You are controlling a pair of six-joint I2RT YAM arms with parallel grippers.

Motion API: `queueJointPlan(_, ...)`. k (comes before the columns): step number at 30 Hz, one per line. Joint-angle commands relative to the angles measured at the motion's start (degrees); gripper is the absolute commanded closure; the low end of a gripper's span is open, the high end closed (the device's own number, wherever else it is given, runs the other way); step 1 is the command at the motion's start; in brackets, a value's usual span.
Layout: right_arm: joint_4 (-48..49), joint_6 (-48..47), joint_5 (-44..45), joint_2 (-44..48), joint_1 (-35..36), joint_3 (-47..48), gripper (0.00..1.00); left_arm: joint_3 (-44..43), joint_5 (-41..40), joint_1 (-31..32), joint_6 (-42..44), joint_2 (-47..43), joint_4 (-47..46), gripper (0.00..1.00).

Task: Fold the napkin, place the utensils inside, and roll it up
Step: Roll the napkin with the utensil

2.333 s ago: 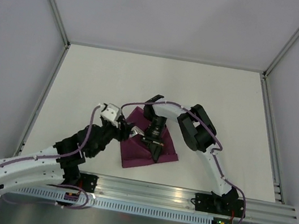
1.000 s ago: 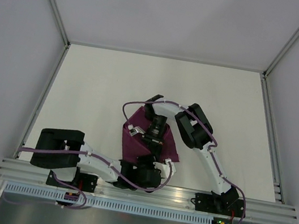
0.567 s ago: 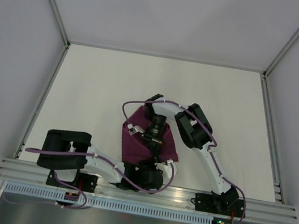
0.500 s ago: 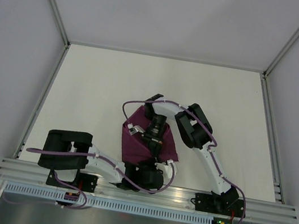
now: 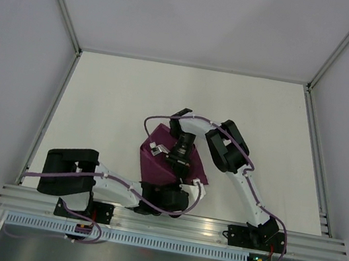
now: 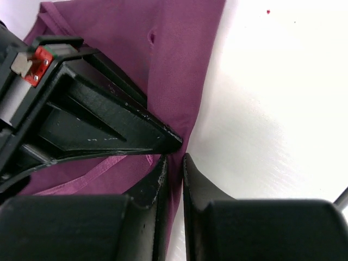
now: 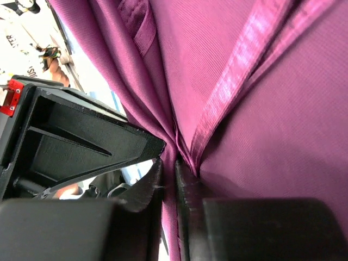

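Observation:
The napkin is a dark magenta cloth, bunched and partly lifted at the middle of the table. My left gripper reaches in from the near edge. In the left wrist view its jaws stand almost together, with the napkin's edge pinched between them. My right gripper points down onto the same spot. In the right wrist view it has a gathered fold of the napkin between its fingers. The two grippers meet tip to tip. The utensils are out of view.
The white table is fenced by a metal frame, with a rail along the near edge. The left arm lies low beside that rail. The right arm's elbow stands just right of the napkin.
The left arm swung from the napkin's left side to the near edge, and its jaws closed on the cloth. The napkin looks more bunched. The right gripper stayed put.

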State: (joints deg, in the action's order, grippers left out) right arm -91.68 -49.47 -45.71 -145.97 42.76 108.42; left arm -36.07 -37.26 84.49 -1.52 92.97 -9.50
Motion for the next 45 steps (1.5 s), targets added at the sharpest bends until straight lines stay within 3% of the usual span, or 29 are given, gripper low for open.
queueJointPlan(1, 12.5, -5.6, 7.5, -1.0, -0.7, -0.3, 0.73, 2.9, 10.5, -2.2, -6.9, -2.0, -0.2, 0.98)
queueJointPlan(7, 12.4, -4.1, 4.2, 5.1, -3.7, 1.8, 0.59, 5.0, 16.1, -5.5, -11.0, -4.7, -1.2, 0.98)
queueJointPlan(16, 19.1, 1.6, 0.5, 14.1, -11.6, 0.0, 0.54, 10.1, 21.3, -8.5, -17.4, -6.9, -8.6, 0.98)
queueJointPlan(22, 28.9, 2.0, 0.0, 24.4, -18.2, -7.9, 0.53, 14.9, 27.2, -12.3, -22.9, -6.9, -15.3, 0.98)
queueJointPlan(28, 42.1, -3.3, 0.4, 38.8, -21.9, -23.8, 0.53, 17.6, 34.4, -16.1, -27.0, -6.0, -18.9, 0.98)
queueJointPlan(32, 50.0, -10.0, 1.1, 49.2, -21.7, -38.7, 0.49, 18.5, 41.0, -18.8, -29.8, -4.7, -19.5, 0.98)
queueJointPlan(37, 52.4, -17.1, 2.3, 57.4, -17.7, -47.7, 0.48, 18.4, 46.6, -20.4, -33.4, 0.7, -22.0, 0.98)
queueJointPlan(41, 60.0, -15.9, 6.7, 64.7, -11.8, -59.2, 0.47, 20.0, 51.3, -22.3, -36.3, 4.1, -27.3, 0.98)
queueJointPlan(45, 63.8, -14.0, 9.1, 69.9, -5.1, -64.4, 0.46, 20.3, 53.2, -24.3, -36.5, 5.5, -29.6, 0.98)
